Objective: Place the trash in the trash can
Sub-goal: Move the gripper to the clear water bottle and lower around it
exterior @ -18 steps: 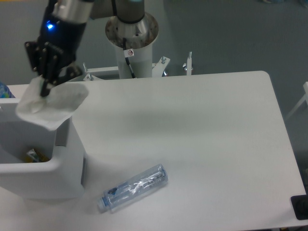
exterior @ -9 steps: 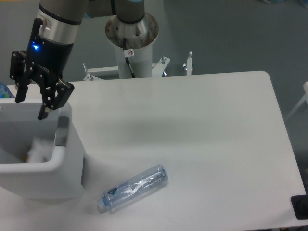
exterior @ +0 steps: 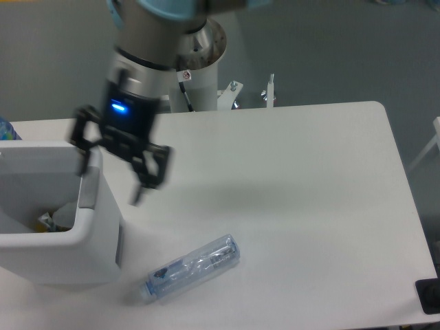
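A clear, blue-tinted crushed plastic bottle (exterior: 190,268) lies on its side on the white table, near the front edge. The white boxy trash can (exterior: 89,237) stands at the left, with a grey tab on its right side. Inside it a whitish crumpled wrapper (exterior: 63,214) shows beside a small colourful scrap. My gripper (exterior: 113,184) hangs open and empty just right of the can's rim, blurred by motion, above and left of the bottle.
The arm's white pedestal base (exterior: 189,65) stands behind the table's back edge, with metal brackets (exterior: 269,91) beside it. A blue object (exterior: 5,129) peeks in at the far left. A dark item (exterior: 430,295) sits at the lower right corner.
A second ago my gripper held the wrapper over the can. It let go, the wrapper dropped inside, and the open gripper has swung right and forward, out from over the can.
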`<state>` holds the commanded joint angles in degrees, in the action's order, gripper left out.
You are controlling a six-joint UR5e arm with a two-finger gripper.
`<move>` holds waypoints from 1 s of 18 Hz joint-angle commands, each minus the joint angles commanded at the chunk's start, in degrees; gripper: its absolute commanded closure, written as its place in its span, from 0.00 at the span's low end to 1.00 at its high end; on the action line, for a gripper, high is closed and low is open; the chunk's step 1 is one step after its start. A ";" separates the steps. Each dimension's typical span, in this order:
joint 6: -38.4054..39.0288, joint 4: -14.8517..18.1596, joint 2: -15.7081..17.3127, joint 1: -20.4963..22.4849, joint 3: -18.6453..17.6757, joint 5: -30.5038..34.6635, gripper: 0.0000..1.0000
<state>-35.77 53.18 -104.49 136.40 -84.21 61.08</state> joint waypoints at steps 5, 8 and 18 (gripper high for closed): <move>-2.54 -0.18 -8.00 0.36 4.57 3.50 0.00; -5.44 -0.18 -10.12 -0.08 3.79 9.57 0.00; -8.87 -0.71 -12.23 -2.63 -0.87 11.16 0.00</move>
<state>-44.64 52.47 -116.72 133.77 -85.08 72.25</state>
